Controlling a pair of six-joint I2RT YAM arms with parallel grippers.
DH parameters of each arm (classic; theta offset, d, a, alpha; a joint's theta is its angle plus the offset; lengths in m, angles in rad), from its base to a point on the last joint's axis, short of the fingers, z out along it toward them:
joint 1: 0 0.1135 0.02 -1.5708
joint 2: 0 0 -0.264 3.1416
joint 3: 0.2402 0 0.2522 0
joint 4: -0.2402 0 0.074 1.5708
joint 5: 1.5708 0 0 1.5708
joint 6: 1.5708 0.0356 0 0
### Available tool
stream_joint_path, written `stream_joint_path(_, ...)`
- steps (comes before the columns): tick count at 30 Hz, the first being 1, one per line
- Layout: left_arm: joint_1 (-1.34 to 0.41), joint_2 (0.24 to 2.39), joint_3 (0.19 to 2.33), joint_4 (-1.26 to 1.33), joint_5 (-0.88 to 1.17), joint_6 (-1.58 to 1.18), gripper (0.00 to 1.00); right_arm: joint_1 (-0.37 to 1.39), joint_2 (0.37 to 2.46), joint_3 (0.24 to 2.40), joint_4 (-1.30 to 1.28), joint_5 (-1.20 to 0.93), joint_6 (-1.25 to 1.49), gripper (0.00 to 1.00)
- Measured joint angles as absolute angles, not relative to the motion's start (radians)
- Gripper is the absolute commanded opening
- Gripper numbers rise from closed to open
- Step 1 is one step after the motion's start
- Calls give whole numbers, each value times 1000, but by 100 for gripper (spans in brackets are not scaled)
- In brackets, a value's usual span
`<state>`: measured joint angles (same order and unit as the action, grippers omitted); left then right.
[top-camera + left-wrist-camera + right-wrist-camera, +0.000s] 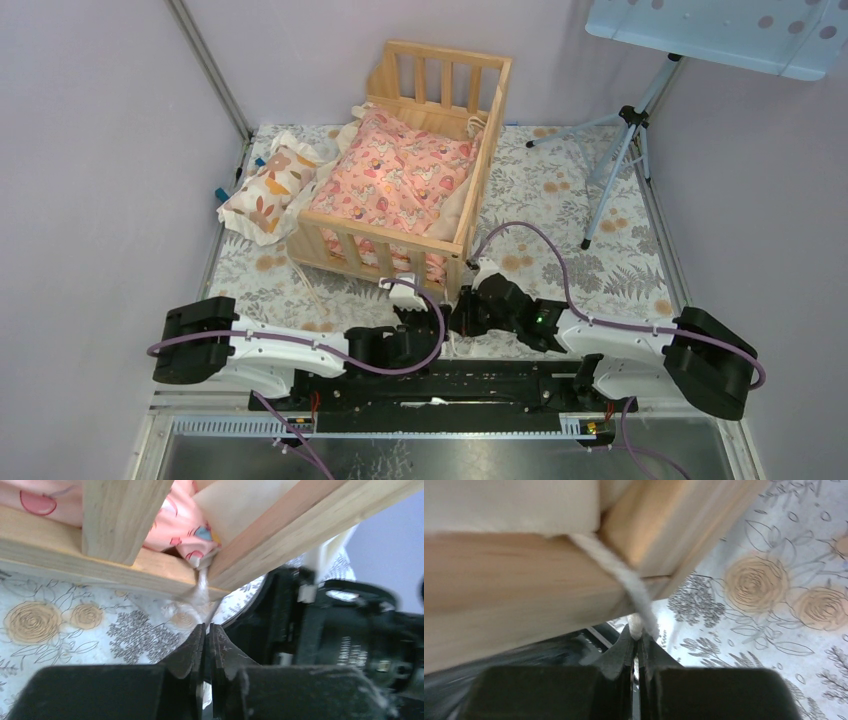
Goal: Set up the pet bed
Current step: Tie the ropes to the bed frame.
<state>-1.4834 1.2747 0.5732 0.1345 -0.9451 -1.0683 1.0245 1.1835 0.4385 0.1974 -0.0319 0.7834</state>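
Pink cushion (400, 175) with little cartoon prints is lying there, with a cream ruffle peeking out along its right side. A small cream pillow (270, 185) with orange leaf prints is sitting just left of it, tilting a bit. The worktop (560, 200) is wearing a grey-and-tan floral cloth. At the back right a light tripod (625, 150) is standing on that cloth, reaching up to a pale blue dotted panel (720, 30) (only part of it is showing). In the left wrist view a white cord (200, 587) is dangling from the cushion's corner. Lilac walls (100, 150) are closing in the sides.
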Motion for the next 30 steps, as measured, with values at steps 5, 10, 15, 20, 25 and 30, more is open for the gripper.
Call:
stream_joint_path(5, -1483, 1269, 573, 197, -958, -1070, 24, 999, 1207, 428, 186, -29, 784, 0)
stream_joint_path(10, -1483, 1264, 573, 212, -963, -1078, 27, 982, 1206, 417, 201, -39, 791, 0)
stream_joint_path(15, -1483, 1234, 573, 196, -966, -1110, 19, 973, 1212, 414, 212, -51, 791, 0)
stream_joint_path(20, -1483, 1189, 548, 104, -966, -1232, 2, 966, 1224, 414, 228, -66, 791, 0)
stream_joint_path(25, -1485, 1151, 472, 12, -944, -1398, 13, 965, 1222, 414, 228, -72, 791, 0)
stream_joint_path(30, -1462, 1150, 360, 39, -879, -1531, 19, 962, 1220, 412, 228, -75, 790, 0)
